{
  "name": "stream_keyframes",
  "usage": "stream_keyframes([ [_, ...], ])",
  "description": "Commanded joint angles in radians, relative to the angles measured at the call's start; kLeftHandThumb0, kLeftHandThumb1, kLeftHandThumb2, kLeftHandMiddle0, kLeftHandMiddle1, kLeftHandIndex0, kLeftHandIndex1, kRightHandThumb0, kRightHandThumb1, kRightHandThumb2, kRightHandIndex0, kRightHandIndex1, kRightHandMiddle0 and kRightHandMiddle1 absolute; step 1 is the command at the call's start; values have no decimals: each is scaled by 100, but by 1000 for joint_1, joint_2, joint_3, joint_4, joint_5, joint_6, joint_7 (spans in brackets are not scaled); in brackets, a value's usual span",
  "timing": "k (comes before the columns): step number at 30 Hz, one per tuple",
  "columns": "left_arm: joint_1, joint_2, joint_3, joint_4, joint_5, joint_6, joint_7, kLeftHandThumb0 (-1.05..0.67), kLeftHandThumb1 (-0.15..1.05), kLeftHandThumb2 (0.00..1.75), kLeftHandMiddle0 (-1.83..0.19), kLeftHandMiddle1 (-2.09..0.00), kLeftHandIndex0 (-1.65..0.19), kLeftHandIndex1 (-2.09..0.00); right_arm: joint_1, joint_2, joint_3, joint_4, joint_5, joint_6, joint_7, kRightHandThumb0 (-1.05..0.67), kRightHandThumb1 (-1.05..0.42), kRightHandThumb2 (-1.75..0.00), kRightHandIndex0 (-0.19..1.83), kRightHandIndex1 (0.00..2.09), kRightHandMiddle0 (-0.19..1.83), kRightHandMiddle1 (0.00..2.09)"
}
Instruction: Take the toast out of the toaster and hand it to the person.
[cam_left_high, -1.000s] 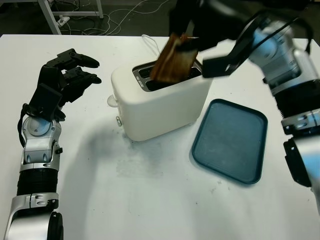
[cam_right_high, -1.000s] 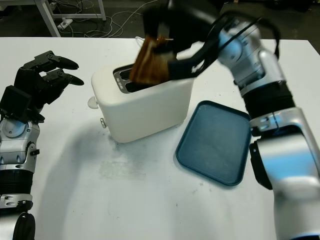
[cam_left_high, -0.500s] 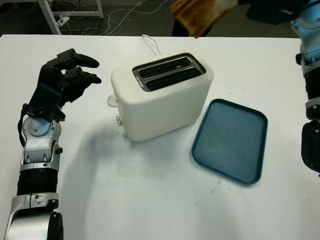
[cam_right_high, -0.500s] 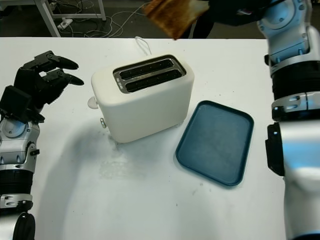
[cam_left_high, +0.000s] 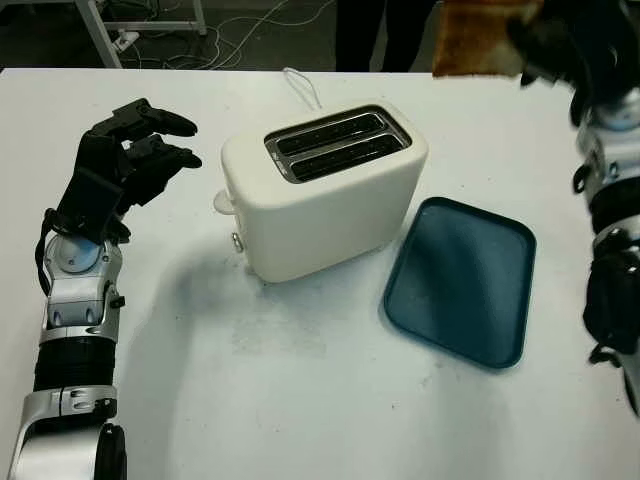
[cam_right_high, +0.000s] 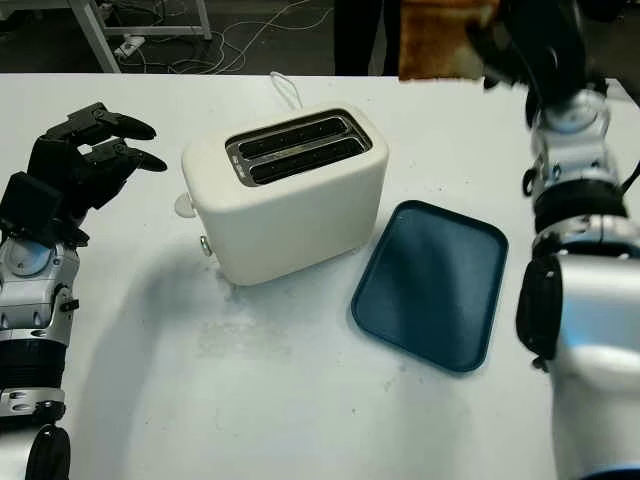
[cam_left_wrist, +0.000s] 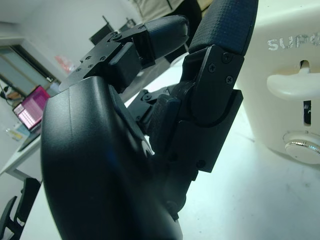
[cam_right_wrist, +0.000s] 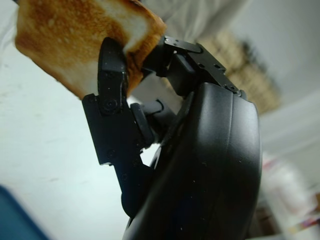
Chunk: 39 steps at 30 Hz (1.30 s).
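A browned slice of toast (cam_left_high: 474, 40) hangs in the air above the table's far right, beyond the toaster. My right hand (cam_left_high: 556, 42) is shut on its right edge, and a finger (cam_right_wrist: 111, 75) presses against the slice (cam_right_wrist: 75, 40) in the right wrist view. The cream toaster (cam_left_high: 320, 195) stands mid-table with both top slots dark and nothing sticking out. My left hand (cam_left_high: 130, 150) is open and raised at the table's left, apart from the toaster. A person's dark legs (cam_left_high: 385, 30) stand past the far table edge.
A dark blue tray (cam_left_high: 462, 282) with nothing on it lies flat to the right of the toaster. The toaster's white cord (cam_left_high: 300, 85) runs off the far edge. Cables and a table leg (cam_left_high: 105, 25) are on the floor behind.
My right hand has pulled the toast up out of the toaster slot and carried it to the right, high over the far right of the table. The left hand has not moved.
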Motion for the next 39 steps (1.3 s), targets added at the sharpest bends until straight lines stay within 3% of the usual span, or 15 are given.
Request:
stream_keyframes([
  [1, 9, 4, 7, 6, -6, -15, -3, -105, 92, 6, -86, -92, -69, -98, 26, 16, -24, 0, 41, 6, 5, -33, -92, -52, 91, 175, 63, 175],
  [5, 5, 4, 5, 13, -6, -17, -7, -105, 92, 5, -86, -93, -68, -99, 65, 53, -35, -14, 63, 32, -32, -25, -92, -59, 93, 175, 61, 175],
  [9, 4, 0, 4, 10, -10, -5, -7, -105, 92, 4, -86, -94, -69, -100, 73, 98, -78, -20, 131, 105, -26, -16, -92, -69, 79, 175, 39, 175],
  [15, 6, 1, 3, 8, -4, -9, -2, -105, 92, 5, -85, -94, -68, -101, 106, 135, -78, -27, 145, 99, -19, -10, -92, -74, 63, 175, 19, 175],
  [29, 7, 4, 4, 6, -4, -7, -4, -105, 92, 5, -85, -96, -68, -103, 136, 128, -50, -11, 120, 82, -22, -12, -92, -67, 75, 175, 38, 175],
  [39, 9, 2, 5, 6, -9, -3, -6, -105, 92, 4, -84, -96, -67, -103, 138, 125, -58, -22, 139, 87, 8, -10, -92, -69, 79, 175, 40, 175],
])
